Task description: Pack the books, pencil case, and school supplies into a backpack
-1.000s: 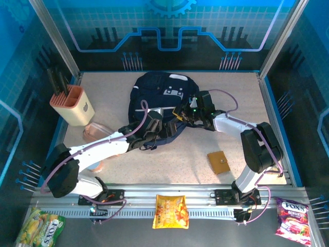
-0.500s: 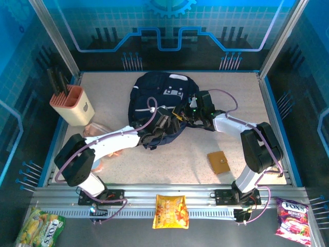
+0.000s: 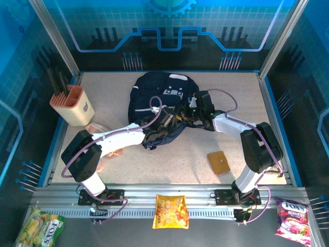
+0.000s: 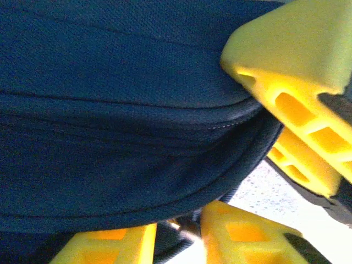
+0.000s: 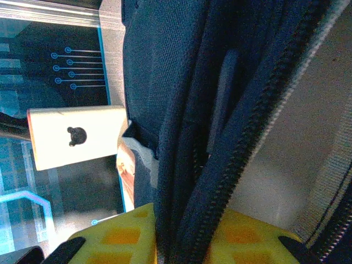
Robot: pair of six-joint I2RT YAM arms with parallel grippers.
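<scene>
Zippered edge of backpack (image 3: pixel 154 88) sits pinched in right gripper (image 5: pixel 179 242); left gripper (image 4: pixel 176 242) presses backpack fabric just beside it, can't tell if closed.

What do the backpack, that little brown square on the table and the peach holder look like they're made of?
The backpack: navy woven fabric, matte; the weave grain and stitched seams show close up. The brown square: probably leather or imitation, tan, flat, with a centre stud; too small to be sure. The holder: likely moulded plastic, smooth, glossy.
</scene>
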